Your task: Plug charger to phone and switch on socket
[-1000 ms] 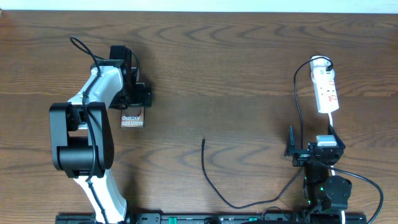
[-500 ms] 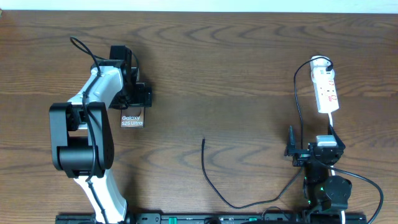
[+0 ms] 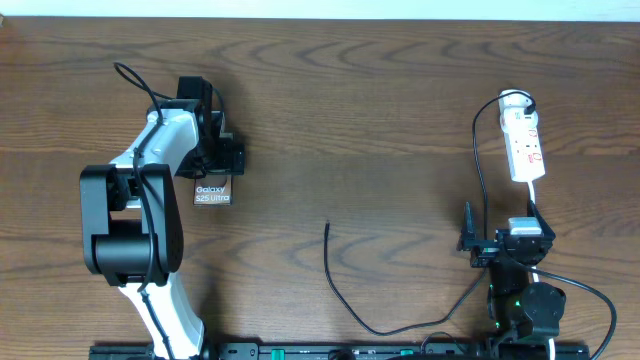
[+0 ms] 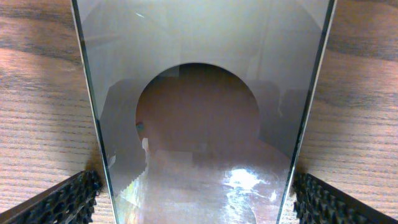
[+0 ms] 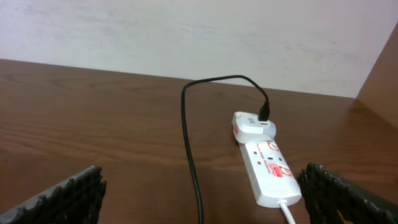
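Phone (image 3: 212,193) is straddled by left gripper (image 4: 200,199), jaws spread, no clamp evident. Right gripper (image 5: 205,196) is held spread short of socket (image 3: 525,147). No change is seen over last second; charger (image 3: 327,228) is left unplugged, tip well apart from phone.

The left tool (image 3: 215,165) hides much of the phone (image 3: 211,194) overhead.

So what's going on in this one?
The left gripper is down at the phone, which lies on the table, with its jaws open either side of it. The right gripper is open and faces the socket without touching it. The charger lies loose, its connector tip free mid-table, not yet in the phone.
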{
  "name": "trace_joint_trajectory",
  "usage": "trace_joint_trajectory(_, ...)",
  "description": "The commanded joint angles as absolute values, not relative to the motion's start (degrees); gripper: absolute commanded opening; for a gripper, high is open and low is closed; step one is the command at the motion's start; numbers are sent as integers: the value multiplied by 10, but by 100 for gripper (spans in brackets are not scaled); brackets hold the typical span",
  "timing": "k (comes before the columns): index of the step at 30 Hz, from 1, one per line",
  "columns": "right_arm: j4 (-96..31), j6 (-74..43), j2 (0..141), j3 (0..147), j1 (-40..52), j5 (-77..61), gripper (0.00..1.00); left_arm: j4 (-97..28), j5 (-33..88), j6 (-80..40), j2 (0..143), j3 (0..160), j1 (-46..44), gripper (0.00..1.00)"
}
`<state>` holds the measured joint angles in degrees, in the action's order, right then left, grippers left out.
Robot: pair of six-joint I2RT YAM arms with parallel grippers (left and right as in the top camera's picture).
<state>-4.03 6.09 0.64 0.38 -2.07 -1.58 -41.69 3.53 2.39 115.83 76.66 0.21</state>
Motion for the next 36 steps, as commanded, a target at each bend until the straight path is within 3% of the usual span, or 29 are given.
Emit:
trace_joint_trajectory(1,-43,56,3,3,-17,-14,99,-417,38,30,1159,757,3,98)
trace_joint_trajectory(24,-43,56,3,3,-17,-14,99,-408,38,30,1159,755,3,100)
trace_joint_trajectory(36,-43,56,3,3,-17,-14,99,-408,38,30,1159,755,3,90)
